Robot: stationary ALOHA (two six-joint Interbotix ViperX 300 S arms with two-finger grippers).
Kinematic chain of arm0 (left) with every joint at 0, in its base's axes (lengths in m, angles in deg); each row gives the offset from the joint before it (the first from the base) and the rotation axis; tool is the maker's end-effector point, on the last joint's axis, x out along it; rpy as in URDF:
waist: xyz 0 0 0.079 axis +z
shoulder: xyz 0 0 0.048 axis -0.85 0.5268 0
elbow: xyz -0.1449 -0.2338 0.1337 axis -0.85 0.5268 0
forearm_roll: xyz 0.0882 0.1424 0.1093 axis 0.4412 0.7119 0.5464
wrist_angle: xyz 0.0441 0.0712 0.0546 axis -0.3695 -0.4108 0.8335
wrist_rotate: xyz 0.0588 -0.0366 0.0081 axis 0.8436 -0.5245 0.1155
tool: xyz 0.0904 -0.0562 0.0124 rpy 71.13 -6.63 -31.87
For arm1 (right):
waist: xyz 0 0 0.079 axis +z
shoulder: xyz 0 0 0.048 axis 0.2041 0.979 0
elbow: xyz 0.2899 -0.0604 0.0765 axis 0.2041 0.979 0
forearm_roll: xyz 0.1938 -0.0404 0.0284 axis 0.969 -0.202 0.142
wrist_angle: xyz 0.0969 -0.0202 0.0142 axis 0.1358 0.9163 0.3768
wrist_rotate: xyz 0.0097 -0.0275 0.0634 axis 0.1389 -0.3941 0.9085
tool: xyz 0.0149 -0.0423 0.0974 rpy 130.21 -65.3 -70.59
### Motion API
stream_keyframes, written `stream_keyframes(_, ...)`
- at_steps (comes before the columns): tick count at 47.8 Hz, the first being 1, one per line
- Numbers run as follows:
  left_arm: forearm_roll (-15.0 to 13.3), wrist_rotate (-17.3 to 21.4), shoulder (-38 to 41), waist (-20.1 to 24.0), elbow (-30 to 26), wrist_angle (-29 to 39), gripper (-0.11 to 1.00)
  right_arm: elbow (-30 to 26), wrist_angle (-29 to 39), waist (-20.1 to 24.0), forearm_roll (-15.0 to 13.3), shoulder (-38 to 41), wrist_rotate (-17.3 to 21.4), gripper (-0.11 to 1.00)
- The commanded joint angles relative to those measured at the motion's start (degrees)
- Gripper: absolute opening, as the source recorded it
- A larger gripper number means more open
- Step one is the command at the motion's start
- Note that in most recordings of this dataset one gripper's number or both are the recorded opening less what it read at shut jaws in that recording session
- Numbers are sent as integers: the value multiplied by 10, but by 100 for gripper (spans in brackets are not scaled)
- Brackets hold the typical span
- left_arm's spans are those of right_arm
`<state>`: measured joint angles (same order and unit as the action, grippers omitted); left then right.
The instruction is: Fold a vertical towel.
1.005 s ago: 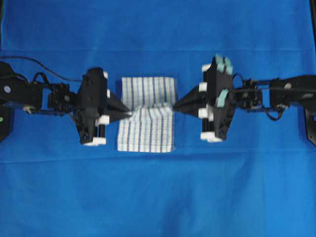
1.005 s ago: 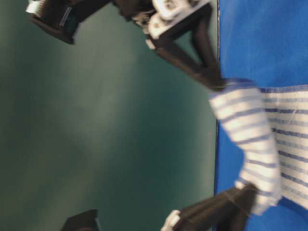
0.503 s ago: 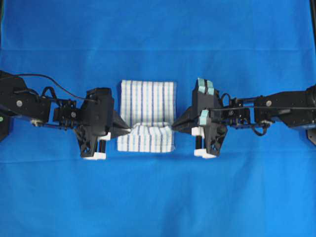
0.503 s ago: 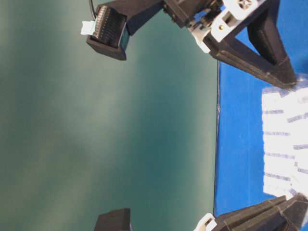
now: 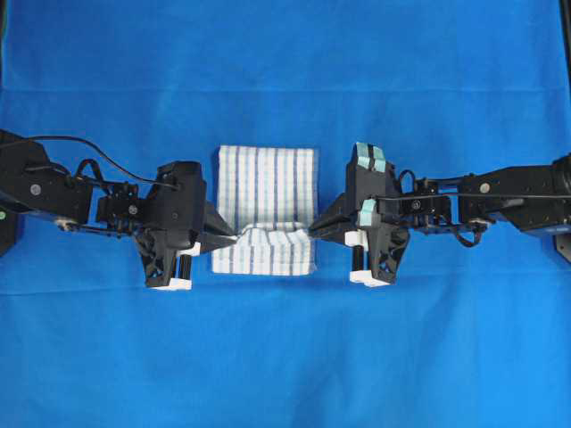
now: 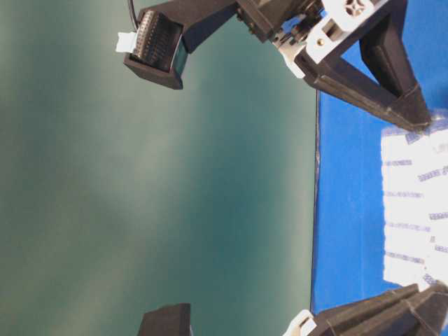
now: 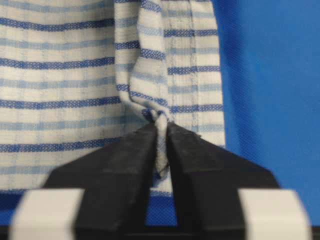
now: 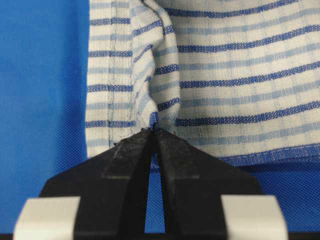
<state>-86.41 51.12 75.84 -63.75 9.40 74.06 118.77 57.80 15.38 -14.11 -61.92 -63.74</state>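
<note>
The towel (image 5: 265, 207), white with thin light-blue and dark-blue stripes, lies in the middle of the large blue sheet (image 5: 285, 357) that covers the counter, between the two arms. In the overhead view its far part lies flat, while its near part is doubled over, with a raised, rumpled edge running across from one gripper to the other. The left gripper (image 5: 234, 238) comes in from the left side of the towel and the right gripper (image 5: 312, 233) from the right, both low over the sheet and pointing toward each other. In the left wrist view the black fingers (image 7: 135, 150) stand narrow, with a slim pinch of striped cloth (image 7: 161, 145) caught between them, and the fabric puckers upward from that point. In the right wrist view the fingers (image 8: 172, 150) are nearly together, their tips pressed on a gathered fold at the towel's hemmed edge (image 8: 152, 120). In the table-level view the grippers' dark tips meet the towel's edges (image 6: 413, 210) at the top and bottom of the frame.
</note>
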Motion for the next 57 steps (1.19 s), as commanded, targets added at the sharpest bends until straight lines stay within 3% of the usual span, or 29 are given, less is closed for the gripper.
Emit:
stream_keyframes(1,1,-1,-5,-5,-10,-5,19,-13,-3,8,3,-6,1,8)
stream_keyframes(3,1,-1,-5,-9,-10,-5,26,-15,-3,13,3,-6,1,11)
stream_keyframes(8,1,-1,-8,-20,-10,-4,41,-17,-2,26,3,-6,1,42)
stream_keyframes(10,1,-1,-10,-25,-10,-2,44,-17,-2,31,3,-6,1,55)
stream_keyframes(13,1,-1,-16,-33,-8,4,44,-18,-3,38,3,-8,1,66)
stream_keyframes(20,1,-1,-42,-44,-6,30,44,-16,8,48,3,-27,2,56)
stream_keyframes(33,1,9,-149,-44,-8,83,44,-9,40,33,1,-131,-2,58)
stream_keyframes(57,2,21,-388,-5,41,106,44,41,98,-19,-25,-347,-9,58)
